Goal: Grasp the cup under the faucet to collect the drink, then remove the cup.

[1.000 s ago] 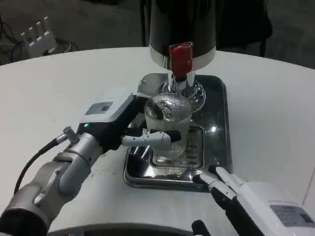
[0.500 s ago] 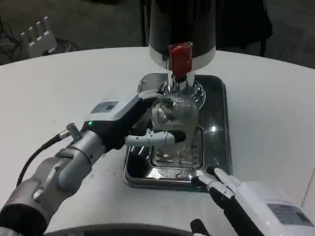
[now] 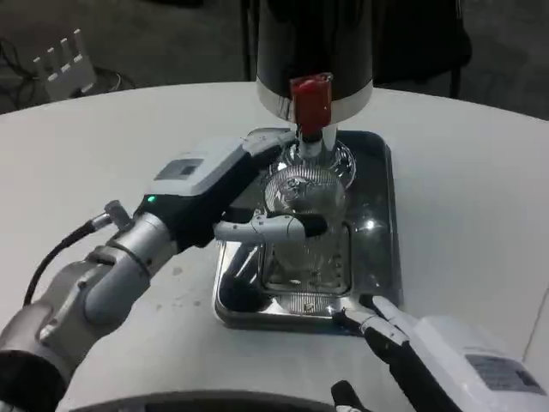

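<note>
A clear ribbed glass cup point(image 3: 304, 199) stands upright on the metal drip tray point(image 3: 377, 227), right below the faucet point(image 3: 309, 142) with its red lever point(image 3: 310, 99). My left hand point(image 3: 225, 197) is open at the cup's left, fingers apart and not gripping it. Whether any drink is in the cup cannot be made out. My right hand point(image 3: 429, 348) lies low at the front right, by the tray's near corner, its fingers apart and holding nothing.
The black and silver dispenser point(image 3: 314, 51) stands at the back of the tray. A white object point(image 3: 65, 65) sits beyond the table's far left edge. Bare white table lies to the left and right of the tray.
My left hand has opened wider and risen a little. The right hand has barely moved.
</note>
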Motion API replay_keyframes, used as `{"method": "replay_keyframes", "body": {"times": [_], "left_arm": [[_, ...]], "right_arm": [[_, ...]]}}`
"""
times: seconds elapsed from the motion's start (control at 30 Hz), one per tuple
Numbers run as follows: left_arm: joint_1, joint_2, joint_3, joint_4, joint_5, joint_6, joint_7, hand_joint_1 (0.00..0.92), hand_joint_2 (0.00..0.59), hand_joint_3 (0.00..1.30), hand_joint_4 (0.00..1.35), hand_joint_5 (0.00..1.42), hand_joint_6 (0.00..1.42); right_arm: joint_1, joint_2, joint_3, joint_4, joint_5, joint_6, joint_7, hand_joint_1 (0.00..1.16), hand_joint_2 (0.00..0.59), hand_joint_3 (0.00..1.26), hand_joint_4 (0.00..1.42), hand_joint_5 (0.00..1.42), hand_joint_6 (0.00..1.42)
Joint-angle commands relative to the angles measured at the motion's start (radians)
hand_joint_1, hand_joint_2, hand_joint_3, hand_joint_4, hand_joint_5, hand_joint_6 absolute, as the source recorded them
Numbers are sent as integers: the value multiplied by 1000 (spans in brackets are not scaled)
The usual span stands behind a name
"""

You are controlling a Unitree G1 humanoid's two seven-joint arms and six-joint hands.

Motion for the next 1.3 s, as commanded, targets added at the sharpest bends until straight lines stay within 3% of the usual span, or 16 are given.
{"method": "replay_keyframes", "body": {"times": [0.03,0.33,0.5,0.67,0.93,1.1,1.3], "left_arm": [[50,43,28,-49,-29,-16,-27,45,16,200,0,97,246],[187,106,150,-233,-160,-27,-74,56,22,273,20,110,257],[253,99,243,-329,-309,-19,-141,21,74,298,117,156,278],[285,86,319,-483,-488,56,-253,26,100,332,210,212,285],[210,73,336,-599,-671,229,-458,10,95,220,203,283,335],[136,60,317,-592,-712,325,-572,0,86,182,156,270,343],[60,28,294,-558,-705,382,-656,0,78,173,146,266,325]], "right_arm": [[6,8,14,2,9,3,1,435,526,194,42,102,95],[12,3,18,1,14,4,1,435,526,206,50,107,95],[11,4,19,8,13,9,2,435,525,213,51,108,95],[8,1,19,13,13,14,0,431,520,216,52,108,96],[2,0,20,10,10,15,-1,426,517,226,53,108,108],[2,-1,17,7,13,17,0,424,517,227,54,106,108],[3,-1,14,2,13,18,-1,423,517,225,54,100,100]]}}
